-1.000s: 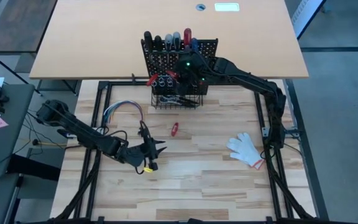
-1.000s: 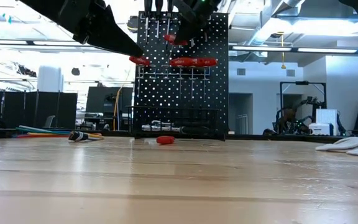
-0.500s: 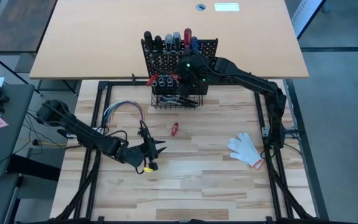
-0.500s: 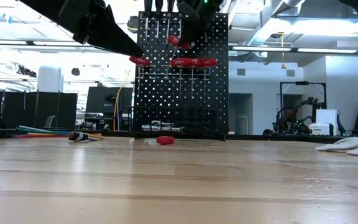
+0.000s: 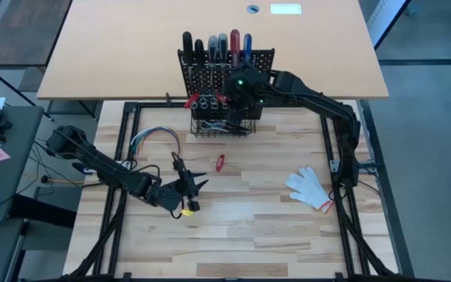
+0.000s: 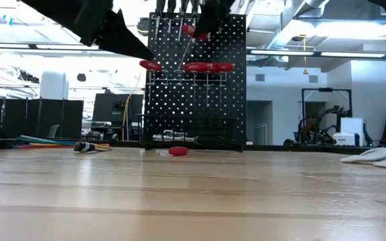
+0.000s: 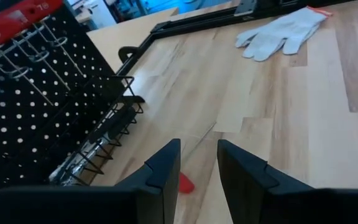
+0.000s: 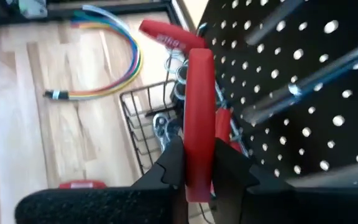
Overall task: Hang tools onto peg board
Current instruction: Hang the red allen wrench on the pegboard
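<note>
Pale wood desk; at its far edge the right gripper clamps a red-handled screwdriver, long axis upright against the peg board, rings just below; left gripper, part-open and empty, waits well apart.

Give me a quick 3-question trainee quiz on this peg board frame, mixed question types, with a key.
1. True or false: the right gripper is shut on a red-handled tool in front of the peg board.
2. What lies on the table near the right arm's base? A) bundle of wires B) white glove C) pliers
3. Fill in: the small red tool lying loose on the table is between the wire ______ at the board's foot and the left gripper.

Key: 1 true; 2 B; 3 basket.
</note>
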